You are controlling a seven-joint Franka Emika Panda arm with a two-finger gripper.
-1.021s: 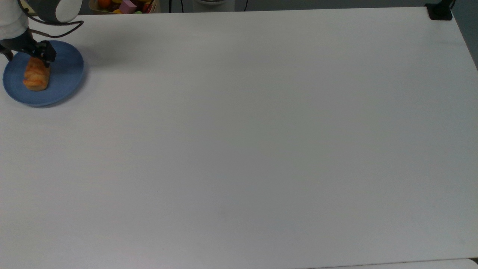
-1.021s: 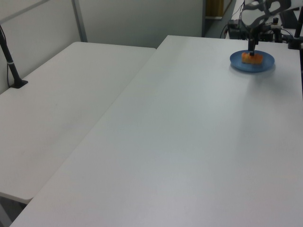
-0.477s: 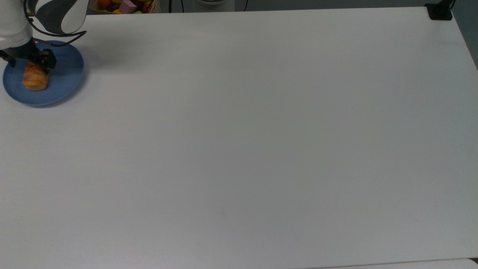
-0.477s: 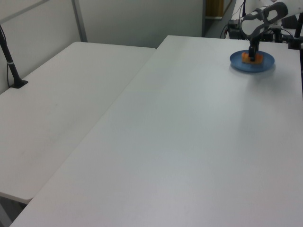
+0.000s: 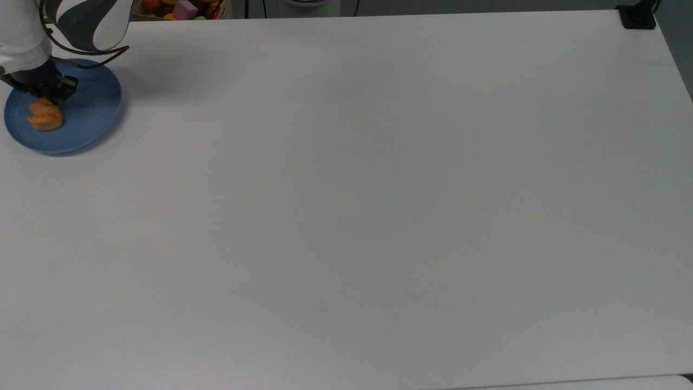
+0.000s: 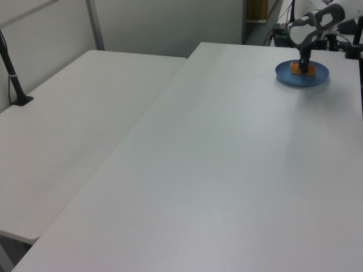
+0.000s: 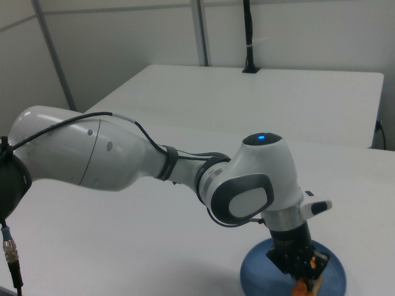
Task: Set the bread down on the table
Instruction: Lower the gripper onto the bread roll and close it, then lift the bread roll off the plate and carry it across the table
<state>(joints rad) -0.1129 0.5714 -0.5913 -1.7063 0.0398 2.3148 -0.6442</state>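
You have a wide white table [image 5: 346,206] that fills nearly the whole top view, bare but for a round blue plate [image 5: 89,111] near its far corner on the top view's left. In the left view a second white table [image 6: 79,130] butts against it on the left view's left, with a black post [image 6: 12,73] clamped at its edge and pale partition walls behind. Beyond the table's far edge in the top view you can see a box of colourful toy pieces [image 5: 181,8], cut off by the frame, and a black clamp [image 5: 638,16] sits at the far corner on the top view's right. The bread [image 5: 45,115] is on the blue plate, toward the plate's side nearest the top view's left edge; its upper end is hidden under the arm's black hand, and in the right view it is cut off at the bottom of the picture. The gripper [image 5: 43,95] stands straight down over the bread, its fingers closed in around the bread's middle and touching it. In the left view the gripper [image 6: 305,67] is a small dark shape on the orange lump. The bread still rests on the plate.
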